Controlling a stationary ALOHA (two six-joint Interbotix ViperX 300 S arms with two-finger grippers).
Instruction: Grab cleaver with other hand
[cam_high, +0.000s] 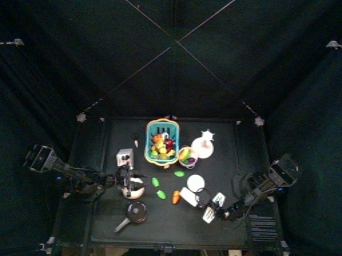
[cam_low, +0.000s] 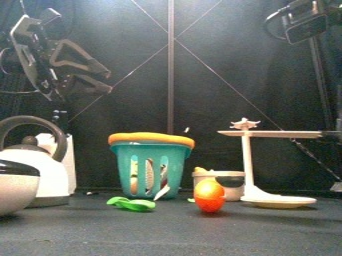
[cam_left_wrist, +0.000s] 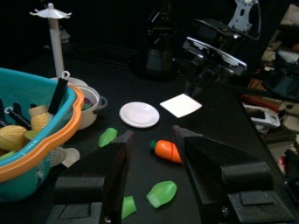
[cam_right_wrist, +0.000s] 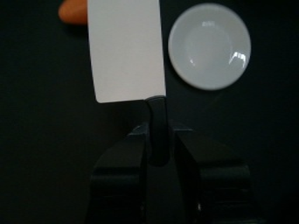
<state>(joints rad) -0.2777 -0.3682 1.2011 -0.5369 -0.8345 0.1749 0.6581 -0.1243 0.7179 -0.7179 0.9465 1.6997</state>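
The right gripper (cam_right_wrist: 155, 144) has its fingers pinched on the cleaver (cam_right_wrist: 124, 52) handle. The left gripper (cam_left_wrist: 152, 171) waits with fingers wide. A misaligned handover could drop the blade onto the white plate (cam_right_wrist: 211, 45).

We see a teal plastic basket with an orange rim (cam_low: 150, 165) on the black table (cam_low: 174, 230); right of the basket an orange carrot (cam_low: 210, 197), left a white kettle (cam_low: 32, 165).

1. Plate (cam_right_wrist: 211, 45): white and round, ahead of the right pincer (cam_right_wrist: 156, 127), off to one side.
2. Orange carrot (cam_left_wrist: 167, 150): on the table, seen between the two jaws of the left pincer (cam_left_wrist: 149, 138).
3. Green leaves (cam_left_wrist: 162, 193): scattered close under the left pincer.
4. Basket (cam_left_wrist: 35, 153): teal with an orange rim, filled with toy food, beside the left pincer.
5. Stand (cam_low: 254, 150): white, past the basket from the left pincer.
6. Kettle (cam_low: 34, 160): near the left pincer.
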